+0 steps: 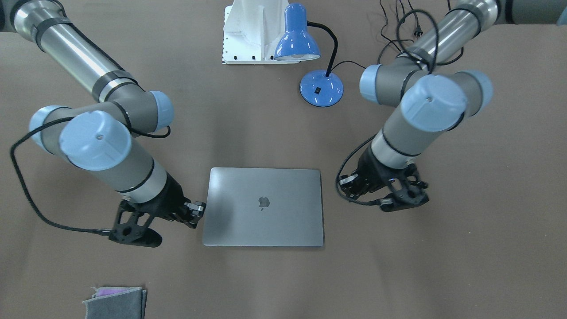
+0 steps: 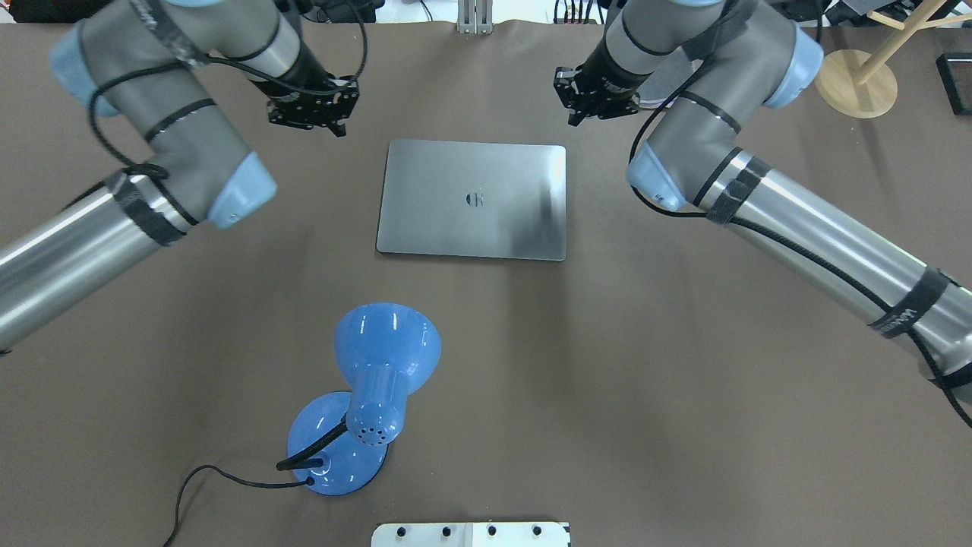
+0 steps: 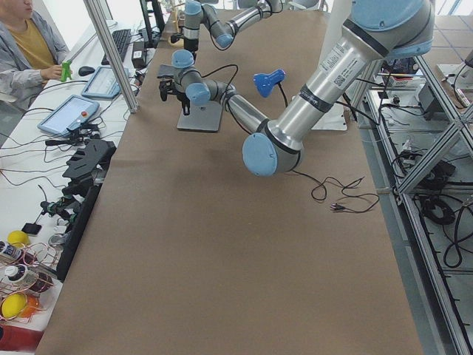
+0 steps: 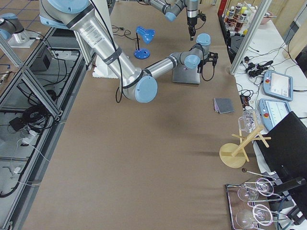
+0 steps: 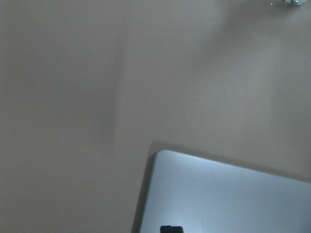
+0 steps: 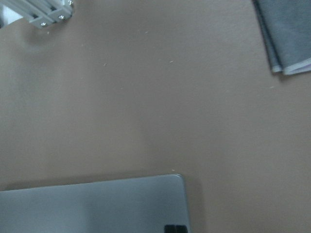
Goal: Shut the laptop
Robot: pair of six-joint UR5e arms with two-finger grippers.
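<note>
The space-grey laptop (image 2: 472, 199) lies shut and flat on the brown table, lid on top, with the apple logo facing up (image 1: 263, 206). My left gripper (image 2: 311, 114) hovers just off the laptop's far left corner as the overhead view shows it, not touching it. Its fingertips (image 5: 171, 229) sit together beside the lid's corner (image 5: 228, 194). My right gripper (image 2: 596, 95) hovers off the far right corner, also apart from the laptop. Its fingertips (image 6: 175, 228) sit together by the lid's edge (image 6: 92, 204). Both grippers hold nothing.
A blue desk lamp (image 2: 380, 365) with a black cord stands between the laptop and the robot's base. A folded grey cloth (image 1: 115, 302) lies at the table's far edge on my right side. A wooden stand (image 2: 858, 83) is at the far right.
</note>
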